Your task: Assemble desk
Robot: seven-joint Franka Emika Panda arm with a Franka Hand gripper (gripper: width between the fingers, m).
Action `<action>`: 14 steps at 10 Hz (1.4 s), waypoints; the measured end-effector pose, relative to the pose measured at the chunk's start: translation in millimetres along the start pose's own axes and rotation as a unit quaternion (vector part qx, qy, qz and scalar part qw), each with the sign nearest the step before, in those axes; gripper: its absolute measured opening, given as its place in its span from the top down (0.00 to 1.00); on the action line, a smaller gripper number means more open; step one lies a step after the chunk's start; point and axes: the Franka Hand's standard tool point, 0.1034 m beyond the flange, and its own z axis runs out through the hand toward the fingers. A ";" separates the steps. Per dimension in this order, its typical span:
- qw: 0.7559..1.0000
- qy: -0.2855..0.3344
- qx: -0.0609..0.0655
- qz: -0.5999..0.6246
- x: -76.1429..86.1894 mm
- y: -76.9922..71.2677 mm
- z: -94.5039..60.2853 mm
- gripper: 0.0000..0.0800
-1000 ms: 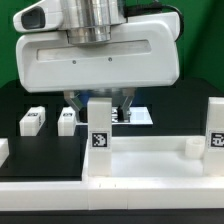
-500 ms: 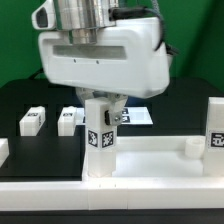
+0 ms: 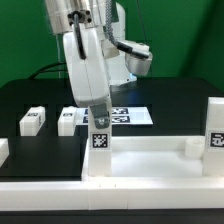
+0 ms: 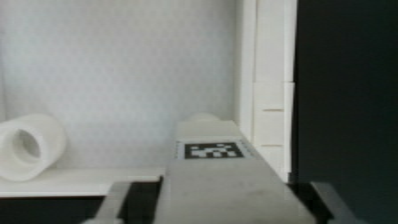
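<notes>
One desk slab [image 3: 150, 165], two upright legs [image 3: 100, 138], two loose legs [image 3: 32, 121] lying flat, one marker board [image 3: 136, 117]

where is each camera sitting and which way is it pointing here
exterior view: off the arm, beside the table near table height, facing across the desk top at the arm; shows the gripper closed on the upright leg.
wrist view: on the wrist, looking down along the upright leg into the desk top; the gripper's fingers flank the leg.
shared: the upright leg and the desk top.
</notes>
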 end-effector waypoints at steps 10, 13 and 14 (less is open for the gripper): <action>0.810 0.019 -0.019 -0.586 0.9 -3.0 -5.0 0.19; 0.778 0.029 -0.018 -0.627 6.0 -1.0 -0.2 0.22; 0.789 0.029 -0.017 -0.613 6.5 -0.9 0.1 0.22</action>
